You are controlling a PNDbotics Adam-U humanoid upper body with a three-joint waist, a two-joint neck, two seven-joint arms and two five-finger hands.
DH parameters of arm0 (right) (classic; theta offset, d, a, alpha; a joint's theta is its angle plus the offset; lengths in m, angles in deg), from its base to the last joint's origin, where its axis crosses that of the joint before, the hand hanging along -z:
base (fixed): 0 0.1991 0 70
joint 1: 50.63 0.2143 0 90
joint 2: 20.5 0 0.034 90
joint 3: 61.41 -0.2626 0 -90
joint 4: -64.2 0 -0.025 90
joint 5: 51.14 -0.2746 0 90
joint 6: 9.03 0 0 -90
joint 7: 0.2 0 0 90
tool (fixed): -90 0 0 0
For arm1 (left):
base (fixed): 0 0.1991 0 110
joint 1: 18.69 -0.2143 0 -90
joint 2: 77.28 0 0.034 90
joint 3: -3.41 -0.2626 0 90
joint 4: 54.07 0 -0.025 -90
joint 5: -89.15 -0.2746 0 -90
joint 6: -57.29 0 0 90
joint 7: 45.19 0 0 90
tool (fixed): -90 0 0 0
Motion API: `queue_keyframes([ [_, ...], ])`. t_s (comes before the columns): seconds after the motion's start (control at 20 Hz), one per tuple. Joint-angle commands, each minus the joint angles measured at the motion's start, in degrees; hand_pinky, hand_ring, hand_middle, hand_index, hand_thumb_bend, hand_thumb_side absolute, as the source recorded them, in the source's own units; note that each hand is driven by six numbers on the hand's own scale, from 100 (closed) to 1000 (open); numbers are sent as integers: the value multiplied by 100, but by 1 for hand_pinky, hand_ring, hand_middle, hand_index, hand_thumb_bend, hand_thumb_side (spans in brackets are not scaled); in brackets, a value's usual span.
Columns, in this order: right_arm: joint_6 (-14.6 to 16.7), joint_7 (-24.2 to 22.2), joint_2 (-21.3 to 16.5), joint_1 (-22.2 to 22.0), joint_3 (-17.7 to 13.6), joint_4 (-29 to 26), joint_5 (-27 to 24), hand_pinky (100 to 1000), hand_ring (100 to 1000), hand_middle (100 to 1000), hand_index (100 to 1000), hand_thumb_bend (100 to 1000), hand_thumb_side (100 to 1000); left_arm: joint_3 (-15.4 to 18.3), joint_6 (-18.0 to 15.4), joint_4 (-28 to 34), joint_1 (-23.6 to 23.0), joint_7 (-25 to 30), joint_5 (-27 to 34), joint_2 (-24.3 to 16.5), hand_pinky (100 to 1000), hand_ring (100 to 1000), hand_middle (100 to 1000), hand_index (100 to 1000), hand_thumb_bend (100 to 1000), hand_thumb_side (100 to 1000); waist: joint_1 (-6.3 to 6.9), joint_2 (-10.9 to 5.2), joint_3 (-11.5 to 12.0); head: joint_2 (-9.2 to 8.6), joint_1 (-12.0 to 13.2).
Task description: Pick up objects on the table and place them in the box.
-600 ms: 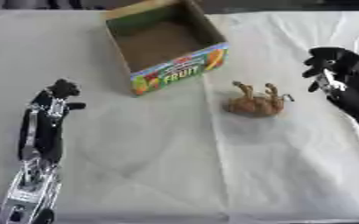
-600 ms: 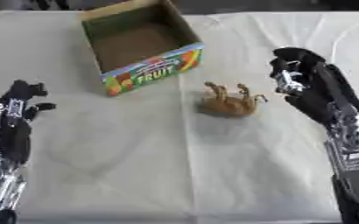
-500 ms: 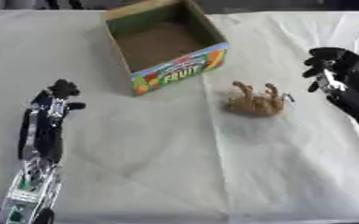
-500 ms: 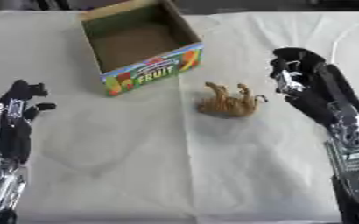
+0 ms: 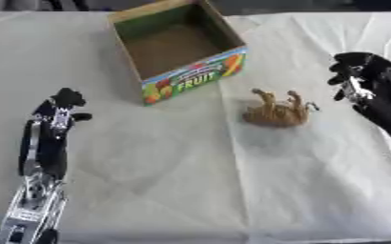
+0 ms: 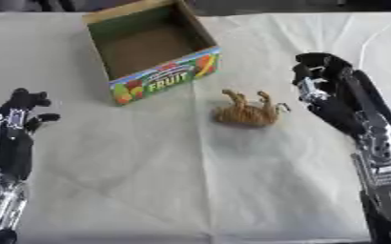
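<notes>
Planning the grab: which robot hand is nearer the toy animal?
The right robot hand: it sits just right of the toy animal; the left robot hand is far across the table.

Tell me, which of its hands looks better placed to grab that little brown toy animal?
Probably the right hand: it hangs just beside the toy animal, while the left hand sits far across the table.
</notes>
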Motion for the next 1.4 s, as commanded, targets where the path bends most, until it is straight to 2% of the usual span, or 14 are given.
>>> queue_keyframes([
  [0.05, 89, -145, -309, 95, -7, -84, 216, 511, 728, 745, 840, 100, 511, 32, -9, 86, 44, 16, -4, -53, 614, 873, 536, 624, 554, 682, -18, -83, 14, -61, -29],
  [0.1, 134, -229, -419, 117, 21, -97, 303, 521, 742, 758, 848, 100, 491, 35, -8, 85, 42, 14, -7, -62, 614, 873, 536, 624, 553, 682, -27, -87, 14, -73, -31],
  [0.15, 172, -319, -552, 140, 40, -102, 395, 540, 767, 781, 861, 100, 403, 37, -6, 85, 41, 12, -10, -69, 614, 873, 535, 624, 553, 681, -37, -93, 11, -79, -39],
  [0.25, 229, -511, -854, 198, 49, -107, 589, 569, 795, 809, 877, 100, 282, 40, -8, 87, 38, 10, -15, -75, 614, 872, 535, 624, 554, 680, -61, -107, 10, -102, -58],
  [0.5, 352, -831, -1544, 346, 94, -122, 1083, 615, 838, 848, 902, 100, 167, 37, -10, 77, 18, 14, -23, -88, 614, 872, 534, 624, 555, 679, -114, -132, 8, -157, -73],
  [0.75, 445, -647, -2143, 461, 393, 108, 1510, 615, 818, 833, 904, 100, 151, 25, -10, 70, 9, 28, -28, -111, 615, 871, 534, 624, 554, 679, -164, -153, 20, -192, -127],
  [1.0, 516, -513, -2639, 681, 722, 522, 1509, 610, 804, 822, 904, 100, 182, 13, -6, 63, -2, 39, -30, -122, 615, 871, 533, 625, 553, 680, -190, -171, 41, -201, -161],
  [1.2, 592, -554, -2787, 943, 979, 964, 1468, 618, 806, 827, 906, 100, 209, -6, 1, 62, 0, 62, -27, -123, 615, 871, 533, 625, 552, 679, -189, -188, 56, -198, -204],
  [1.4, 771, -630, -2725, 1222, 1223, 1450, 1604, 639, 822, 840, 913, 100, 244, -20, 7, 63, -3, 80, -24, -122, 615, 871, 533, 625, 552, 679, -178, -205, 80, -184, -247],
])
